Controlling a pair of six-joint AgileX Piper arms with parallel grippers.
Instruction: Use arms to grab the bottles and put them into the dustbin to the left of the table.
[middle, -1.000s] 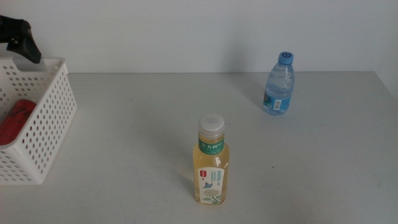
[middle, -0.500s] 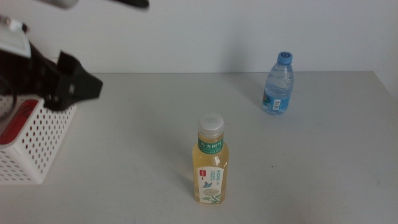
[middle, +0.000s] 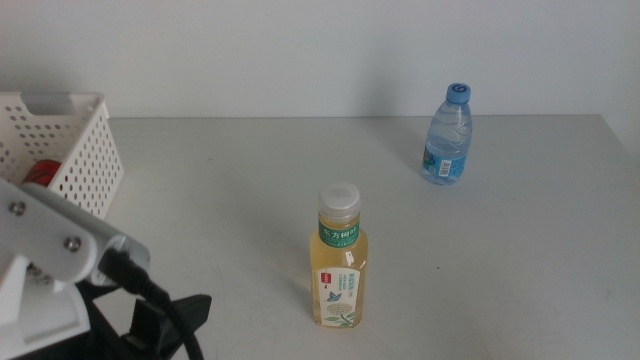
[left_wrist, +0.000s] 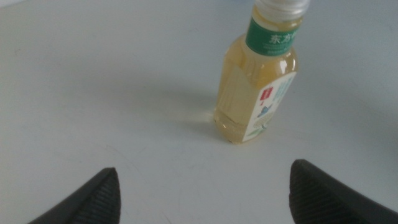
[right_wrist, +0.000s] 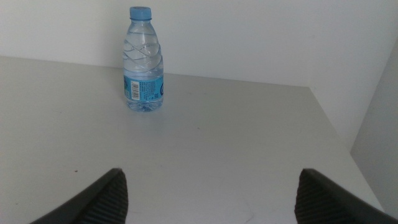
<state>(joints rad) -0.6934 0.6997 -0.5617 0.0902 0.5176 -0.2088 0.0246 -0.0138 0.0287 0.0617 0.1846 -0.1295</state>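
Note:
A yellow drink bottle with a white cap stands upright near the table's front centre. My left arm fills the front left corner. Its gripper is open and empty, and in its wrist view the yellow bottle stands a short way ahead of the jaws. A clear water bottle with a blue cap stands at the back right. The right gripper is open and empty, well short of the water bottle, and does not show in the middle view. The white perforated dustbin at the left holds a red can.
The light-grey table ends at a white wall behind and at an edge on the right. The left arm's white housing and black cable cover the dustbin's front part.
The left arm has swung from above the dustbin at the upper left down to the front left corner, now facing the yellow bottle. The bottles have not moved.

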